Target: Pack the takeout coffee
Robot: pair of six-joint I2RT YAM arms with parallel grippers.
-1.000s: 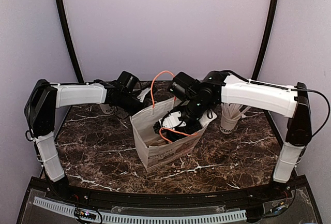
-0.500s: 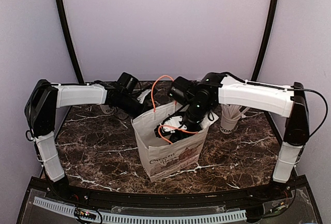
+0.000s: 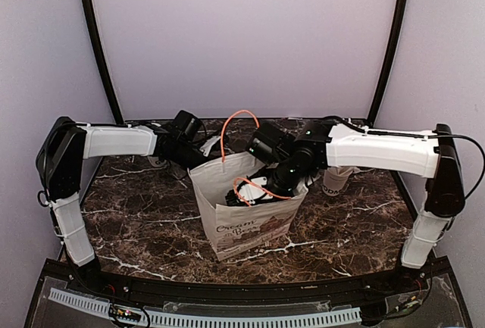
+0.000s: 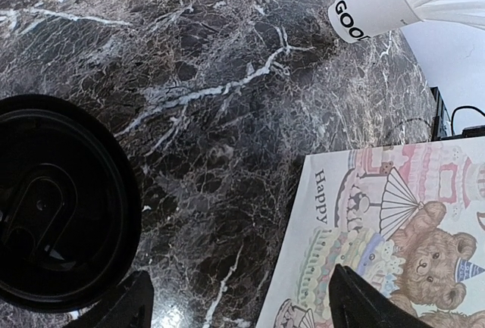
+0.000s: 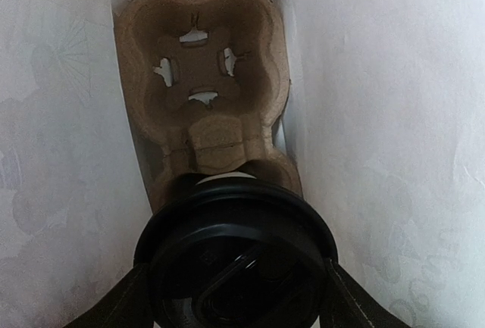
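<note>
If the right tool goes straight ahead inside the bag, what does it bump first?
Probably the cardboard cup tray lying in the bag; the takeout coffee in the right tool would touch it first. Depth is unclear.

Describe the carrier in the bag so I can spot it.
Find the printed paper bag standing on the marble table. At its bottom, in the right wrist view, lies the carrier: brown moulded pulp with a slitted cup well, unlike the white bag walls and the black-lidded coffee held above it in the right gripper.
</note>
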